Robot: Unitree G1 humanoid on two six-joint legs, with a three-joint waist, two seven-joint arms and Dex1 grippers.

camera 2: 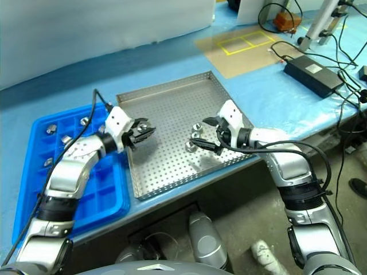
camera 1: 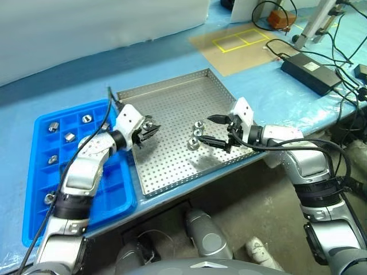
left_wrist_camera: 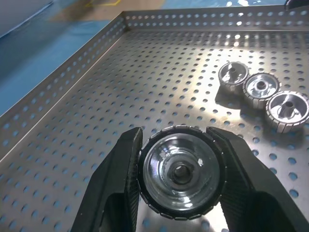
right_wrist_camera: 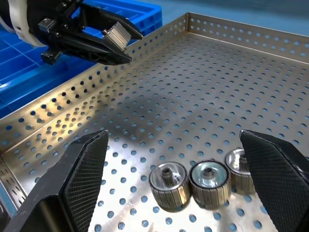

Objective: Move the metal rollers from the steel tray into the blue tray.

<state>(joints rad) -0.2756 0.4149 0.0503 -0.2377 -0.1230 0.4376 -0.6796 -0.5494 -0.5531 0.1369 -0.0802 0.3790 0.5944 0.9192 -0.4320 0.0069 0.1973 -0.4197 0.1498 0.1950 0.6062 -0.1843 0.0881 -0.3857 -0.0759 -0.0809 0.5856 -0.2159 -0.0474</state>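
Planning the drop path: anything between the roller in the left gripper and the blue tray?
Nothing visible. The left gripper holds a roller above the steel tray near its left rim; the blue tray sits right beside that rim, with open compartments.

Three shiny ribbed rollers [camera 1: 195,133] sit touching in a row right of centre in the perforated steel tray [camera 1: 172,109], others scattered in the blue tray's [camera 1: 114,195] compartments at left.
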